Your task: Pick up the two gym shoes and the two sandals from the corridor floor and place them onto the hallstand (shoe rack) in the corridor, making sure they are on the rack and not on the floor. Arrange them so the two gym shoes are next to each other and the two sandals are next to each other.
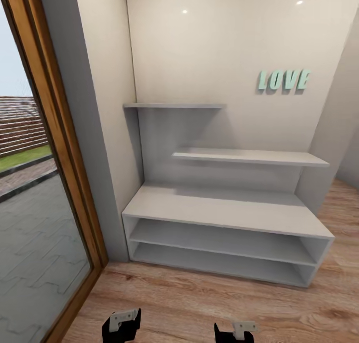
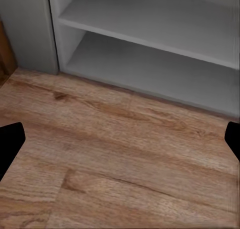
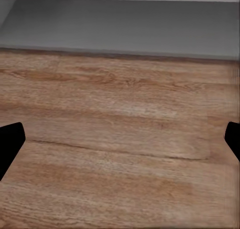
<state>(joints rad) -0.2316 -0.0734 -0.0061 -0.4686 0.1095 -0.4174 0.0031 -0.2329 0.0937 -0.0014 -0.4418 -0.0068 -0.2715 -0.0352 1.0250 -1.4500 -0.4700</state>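
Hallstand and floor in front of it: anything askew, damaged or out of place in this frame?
Nothing stands out. The hallstand stands square against the wall, its shelves level and bare. The corridor floor before it looks undamaged. Both the left pincer and right pincer are open over bare planks.

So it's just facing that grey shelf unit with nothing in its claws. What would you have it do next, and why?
Probably turn or back away to look for the shoes. The hallstand stands bare, the corridor floor before it holds no footwear, and both the left gripper and right gripper are open and hold nothing, so there is nothing here to place yet.
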